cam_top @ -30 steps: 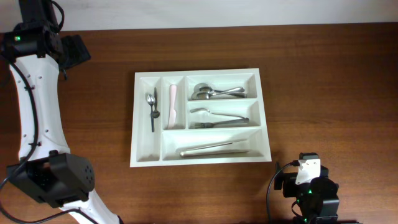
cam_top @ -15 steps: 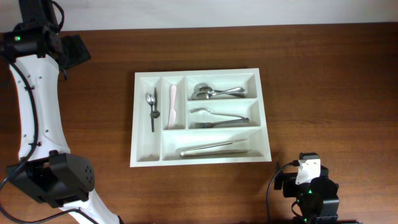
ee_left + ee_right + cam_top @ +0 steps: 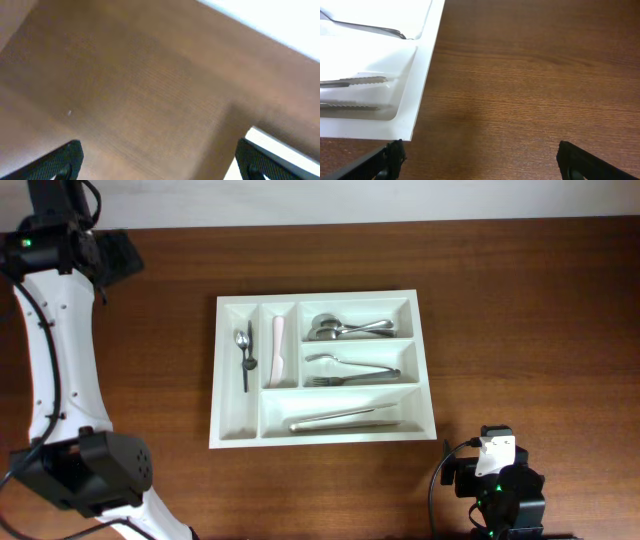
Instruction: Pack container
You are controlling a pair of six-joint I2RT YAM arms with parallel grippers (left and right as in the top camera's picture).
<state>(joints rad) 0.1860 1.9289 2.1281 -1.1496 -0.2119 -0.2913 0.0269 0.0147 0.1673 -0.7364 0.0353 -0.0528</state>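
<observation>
Container point(image 3: 228, 405) holds cutlery point(image 3: 345, 328); left hand point(image 3: 160, 162), right hand point(image 3: 481, 162) wide, empty.

The white container point(image 3: 229, 405) holds shiny silver cutlery point(image 3: 340, 328) and one pale pink piece point(image 3: 277, 352), on a reddish-brown table point(image 3: 520, 310) streaked with fine, darker wood grain.

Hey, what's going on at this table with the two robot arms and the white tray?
Nothing is being handled right now. The white cutlery tray sits mid-table with pieces in all five compartments: a small spoon and a pale-handled piece in the narrow ones, spoons and forks in the short ones, knives in the long one. The left gripper is open over bare table; the right gripper is open beside the tray's corner. Neither holds anything.
</observation>
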